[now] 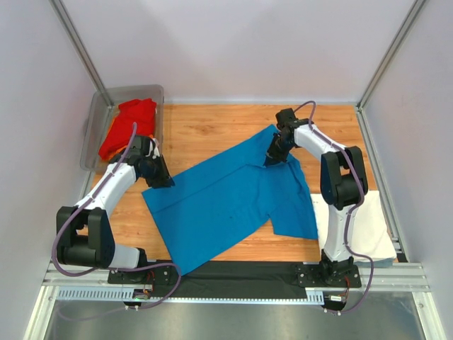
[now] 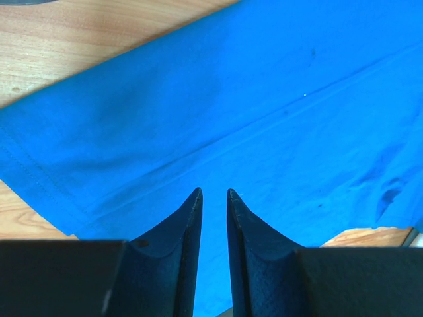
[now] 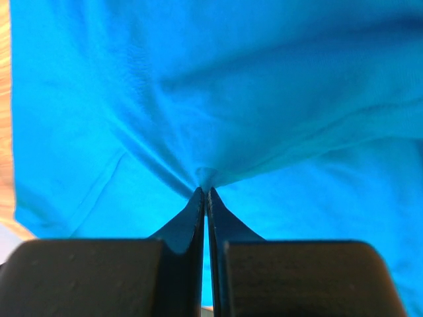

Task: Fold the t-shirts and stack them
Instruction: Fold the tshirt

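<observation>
The wooden worktop (image 1: 212,131) carries a blue shirt (image 1: 226,205) spread mostly flat across its middle, running slantwise from the near left to the far right, with one sleeve lying towards the right arm's base. A white shirt (image 1: 368,230) lies at the near right edge, partly under the blue one's sleeve. A grey tub (image 1: 95,131) sits at the far left corner with a red shirt (image 1: 127,124) bunched inside it. The right claw (image 3: 206,191) is clamped on the blue shirt near its far end, the cloth puckering up into a small tent at the tips. The left claw (image 2: 214,193) sits over the shirt's left edge with its fingers narrowly apart, blue cloth showing through the gap.
</observation>
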You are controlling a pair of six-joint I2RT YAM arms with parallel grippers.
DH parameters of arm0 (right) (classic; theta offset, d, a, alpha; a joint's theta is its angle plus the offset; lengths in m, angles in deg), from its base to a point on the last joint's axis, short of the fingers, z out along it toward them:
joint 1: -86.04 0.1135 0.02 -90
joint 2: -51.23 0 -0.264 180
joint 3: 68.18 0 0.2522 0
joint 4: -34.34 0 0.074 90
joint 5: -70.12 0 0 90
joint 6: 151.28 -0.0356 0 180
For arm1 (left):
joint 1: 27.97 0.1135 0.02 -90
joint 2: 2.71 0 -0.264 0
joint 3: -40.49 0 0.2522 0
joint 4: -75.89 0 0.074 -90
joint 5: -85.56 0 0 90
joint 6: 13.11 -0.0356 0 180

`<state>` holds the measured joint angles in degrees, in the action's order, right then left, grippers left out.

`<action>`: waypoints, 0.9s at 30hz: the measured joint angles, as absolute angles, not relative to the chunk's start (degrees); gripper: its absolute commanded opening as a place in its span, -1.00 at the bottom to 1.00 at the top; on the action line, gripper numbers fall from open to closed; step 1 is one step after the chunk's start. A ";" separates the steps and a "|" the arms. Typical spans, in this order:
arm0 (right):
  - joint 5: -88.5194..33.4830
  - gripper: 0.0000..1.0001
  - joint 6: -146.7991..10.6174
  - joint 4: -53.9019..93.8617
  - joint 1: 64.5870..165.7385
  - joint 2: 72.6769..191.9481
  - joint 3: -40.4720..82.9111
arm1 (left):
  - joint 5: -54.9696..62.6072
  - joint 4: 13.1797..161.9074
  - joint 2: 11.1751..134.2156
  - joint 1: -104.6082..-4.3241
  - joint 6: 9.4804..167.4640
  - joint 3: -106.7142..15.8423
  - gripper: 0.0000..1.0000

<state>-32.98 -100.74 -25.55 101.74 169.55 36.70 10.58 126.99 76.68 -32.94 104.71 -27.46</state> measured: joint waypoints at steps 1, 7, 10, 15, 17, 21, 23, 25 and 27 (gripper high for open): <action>-33.11 -0.99 -101.24 -26.08 101.74 169.12 36.70 | 10.61 126.95 76.68 -32.83 104.73 -27.40 -0.43; -33.48 -0.99 -105.42 -28.35 101.98 167.70 35.65 | 10.69 126.22 76.66 -32.26 105.01 -26.28 -0.42; -33.51 -0.99 -107.65 -29.07 102.48 167.15 33.99 | 10.69 126.12 76.66 -32.04 105.10 -25.69 -0.42; -36.46 -0.29 -111.56 -29.38 103.27 166.84 31.06 | 10.67 125.94 76.44 -31.69 105.12 -25.06 -0.41; -37.48 0.19 -111.14 -29.77 103.23 166.78 30.84 | 10.67 125.94 76.44 -31.56 105.08 -25.06 -0.40; -35.84 0.38 -103.47 -29.05 101.63 164.99 32.70 | 10.82 125.94 76.49 -31.52 105.06 -25.06 -0.38; -33.90 0.25 -99.32 -28.90 99.55 164.99 36.50 | 11.13 125.85 76.71 -31.52 105.06 -25.06 -0.38; -31.76 0.15 -95.38 -28.09 97.39 166.21 41.83 | 11.20 125.77 77.43 -31.52 105.06 -25.06 -0.38; -29.99 0.05 -91.32 -25.25 95.64 167.87 46.31 | 11.41 125.55 78.45 -31.52 105.08 -25.06 -0.38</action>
